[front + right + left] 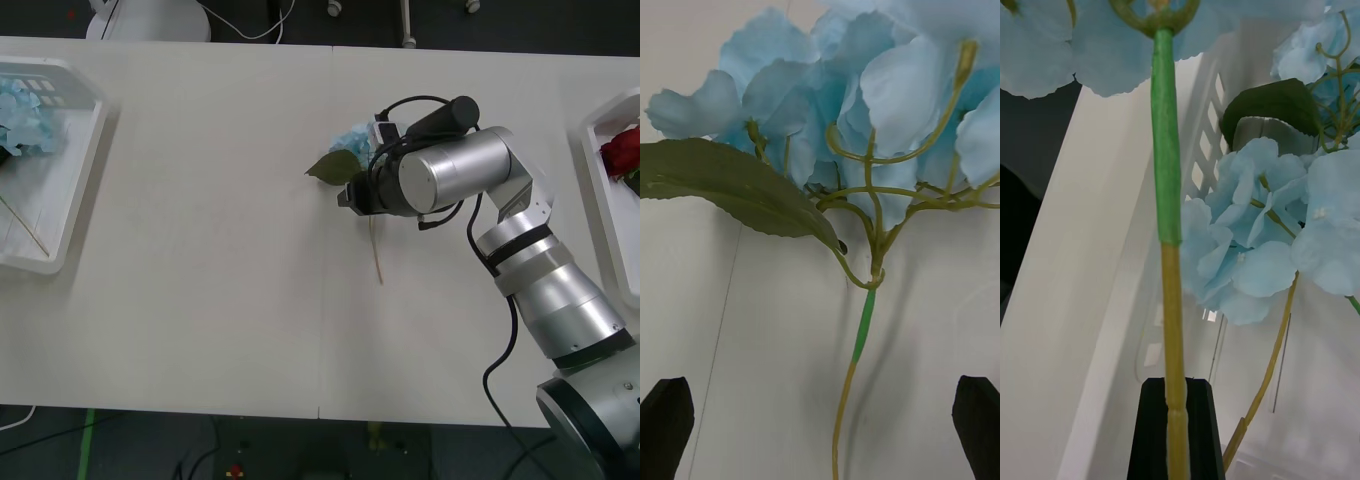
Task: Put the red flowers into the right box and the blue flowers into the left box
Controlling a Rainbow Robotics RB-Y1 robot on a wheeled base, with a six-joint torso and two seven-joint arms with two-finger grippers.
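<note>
White table (pixel 200 250) carries one last blue flower (pixel 352 140) in its middle; my right gripper (pixel 350 195) hangs over its stem, fingers (pixel 666 424) apart. My left gripper (pixel 1176 427) is clamped on another blue stem above the left box (pixel 85 170), where blue ones lie. The right box (pixel 600 190) holds red flowers (pixel 622 150).

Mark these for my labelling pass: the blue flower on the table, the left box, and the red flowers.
blue flower (pixel 865 97): right wrist view, on its petals.
left box (pixel 85 165): front view, on its right rim.
red flowers (pixel 622 150): front view, on a rose head.
</note>
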